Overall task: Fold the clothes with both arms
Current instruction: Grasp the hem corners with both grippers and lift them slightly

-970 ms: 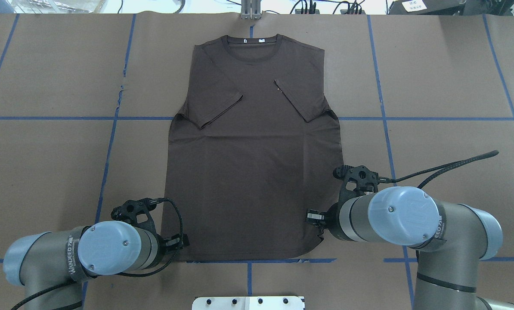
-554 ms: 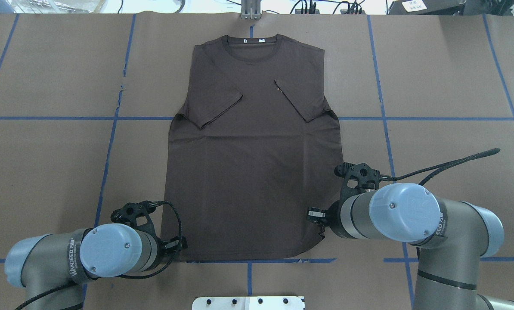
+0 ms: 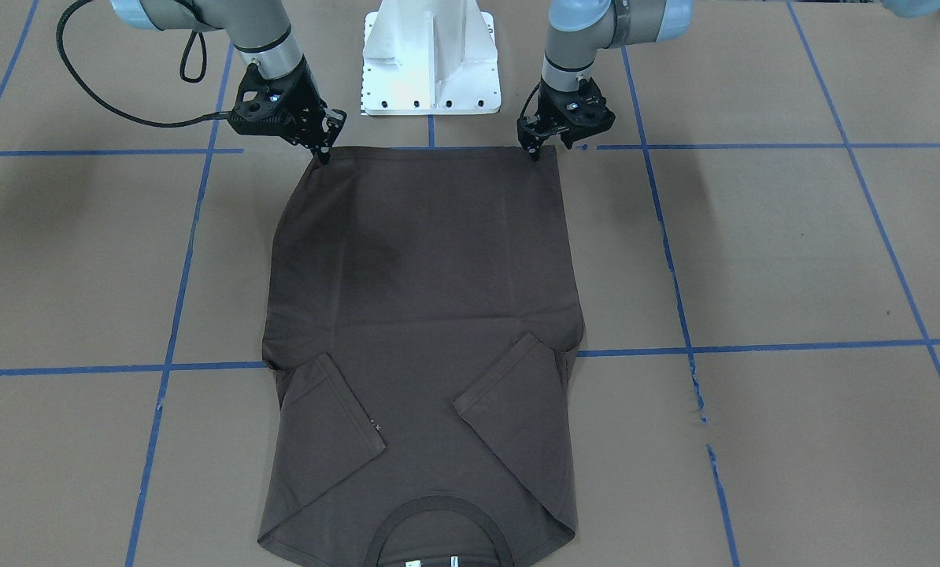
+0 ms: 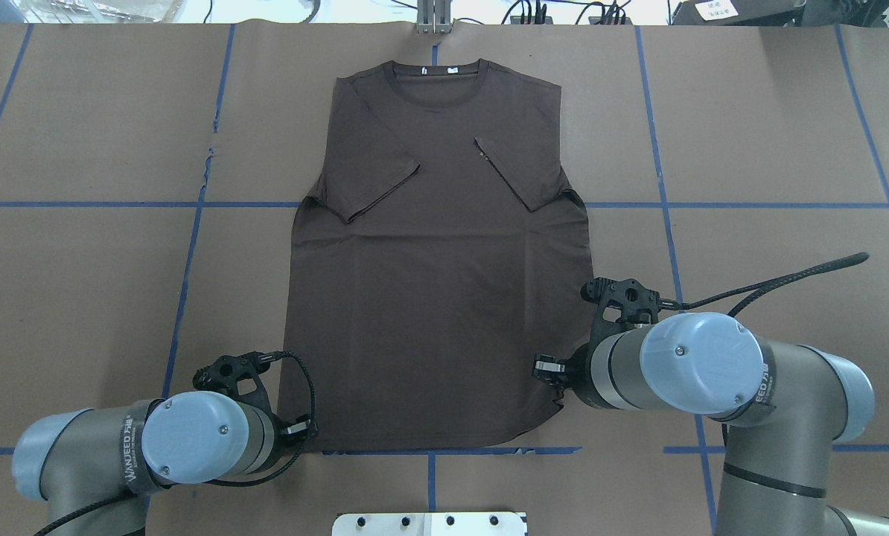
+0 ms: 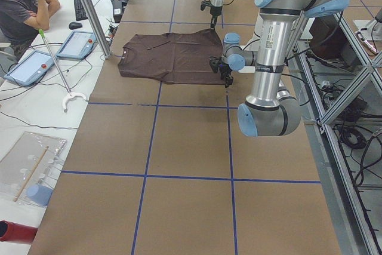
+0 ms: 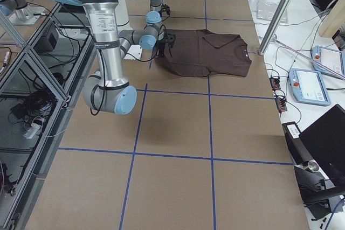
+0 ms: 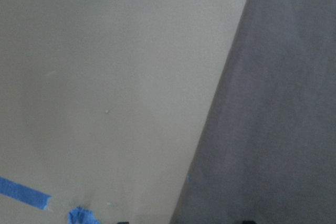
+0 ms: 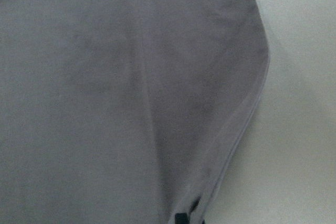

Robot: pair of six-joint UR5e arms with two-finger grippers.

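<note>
The dark grey-brown T-shirt lies flat on the brown table, collar at the far side and both sleeves folded in over the chest. My left gripper points down at the shirt's near left hem corner. In the left wrist view its fingertips sit wide apart at the bottom edge, astride the shirt's edge, so it is open. My right gripper holds up the near right hem corner. In the right wrist view the fabric creases toward its closed fingertips, shut on the hem.
The white pedestal base stands just behind the near hem. Blue tape lines cross the table paper. The right arm's black cable loops out to the right. A seated person and tablets are beyond the table's far side.
The left arm has drawn slightly toward the table's near edge beside the hem corner. The right arm has shifted a little. The shirt lies as before.
</note>
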